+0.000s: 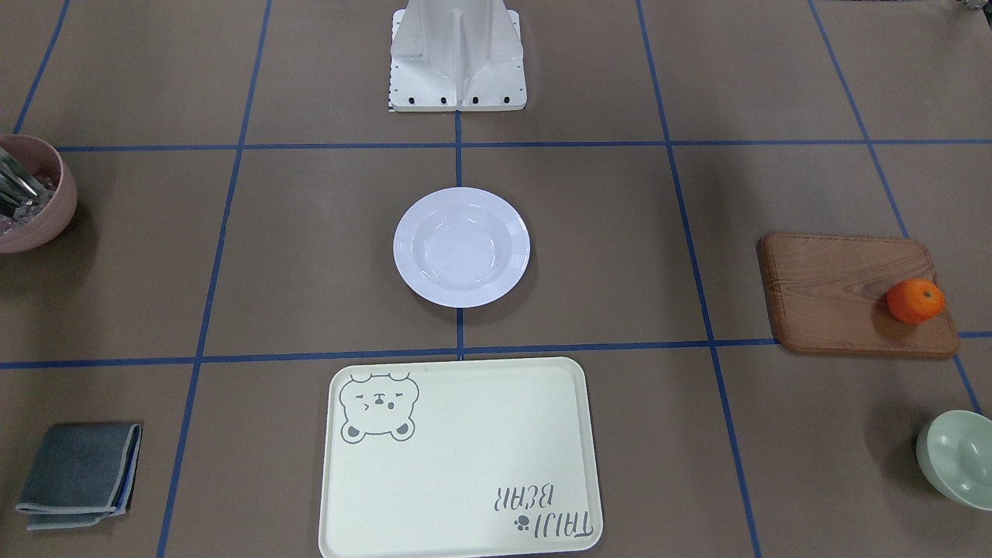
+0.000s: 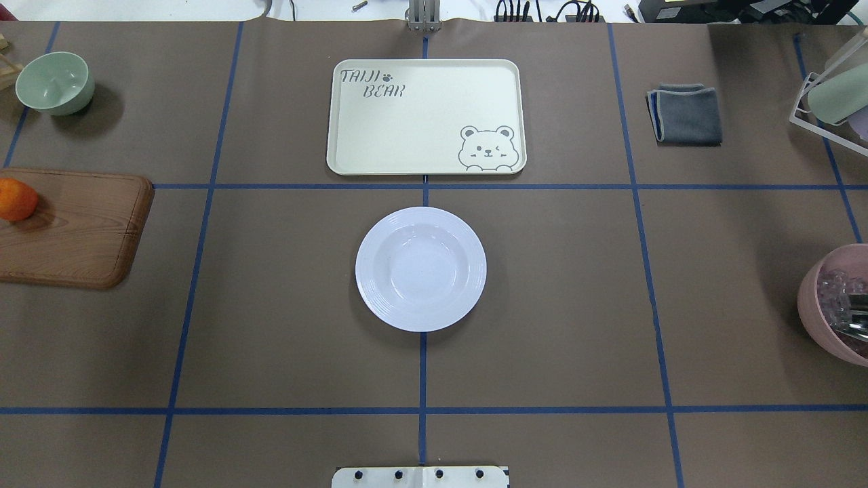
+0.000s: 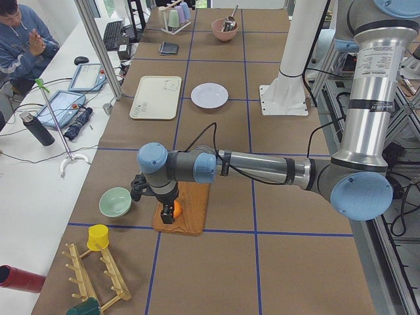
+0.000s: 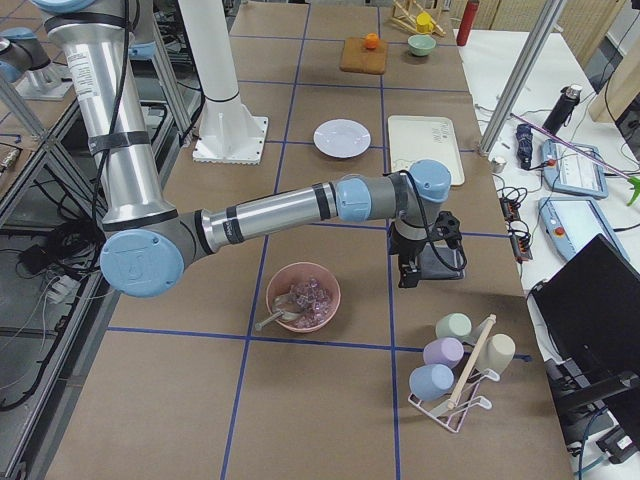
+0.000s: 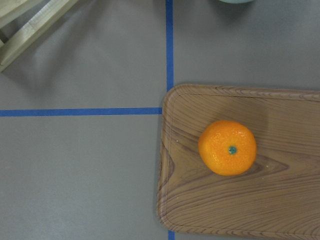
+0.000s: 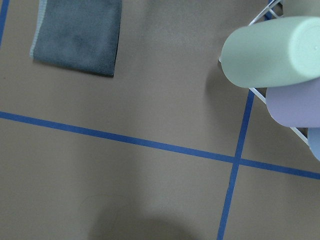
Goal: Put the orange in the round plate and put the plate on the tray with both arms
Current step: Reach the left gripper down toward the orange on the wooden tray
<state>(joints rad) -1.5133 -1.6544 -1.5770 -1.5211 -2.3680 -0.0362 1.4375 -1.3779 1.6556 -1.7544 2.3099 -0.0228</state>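
The orange (image 5: 227, 147) sits near one end of a brown wooden board (image 5: 240, 195), far off on the robot's left side (image 2: 16, 199). My left gripper (image 3: 167, 213) hangs just over it, open. The white round plate (image 2: 420, 268) lies empty at the table's middle. Beyond it lies the cream tray (image 2: 426, 116), bare. My right gripper (image 4: 408, 275) hovers over the grey cloth (image 4: 440, 258) on the far right; it is open.
A pale green bowl (image 2: 55, 83) stands beside the board. A pink bowl (image 2: 837, 308) with utensils and a rack of cups (image 4: 455, 370) are on the right side. A wooden peg rack (image 3: 98, 279) stands past the board. A person (image 3: 23, 39) sits at the side desk.
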